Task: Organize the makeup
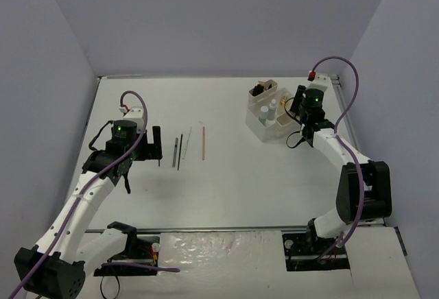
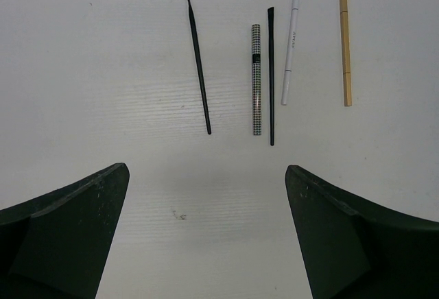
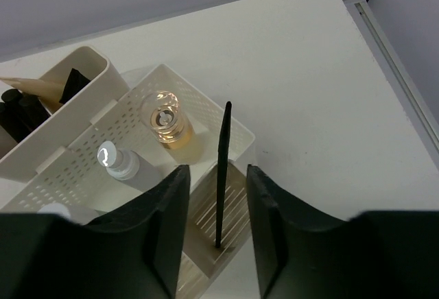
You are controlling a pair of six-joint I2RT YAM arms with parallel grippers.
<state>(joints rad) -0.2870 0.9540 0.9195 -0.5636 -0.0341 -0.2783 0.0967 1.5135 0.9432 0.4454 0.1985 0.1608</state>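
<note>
Several thin makeup sticks lie side by side on the table ahead of my left gripper (image 2: 207, 170): a black brush (image 2: 199, 66), a checkered pencil (image 2: 256, 79), a black pencil (image 2: 271, 76), a white pencil (image 2: 291, 42) and a tan pencil (image 2: 345, 42). That gripper (image 1: 144, 158) is open and empty, just short of them. My right gripper (image 3: 216, 172) is open over the white compartment box (image 3: 130, 117). A thin black brush (image 3: 222, 169) stands in the corner slot between its fingers, untouched. An amber bottle (image 3: 167, 122) and a grey bottle (image 3: 115, 160) stand in the box.
The box (image 1: 264, 126) sits at the far right of the table, with a tan holder (image 3: 48, 83) of dark items behind it. The table's metal edge rail (image 3: 394, 52) runs close on the right. The pencils (image 1: 180, 149) lie left of centre.
</note>
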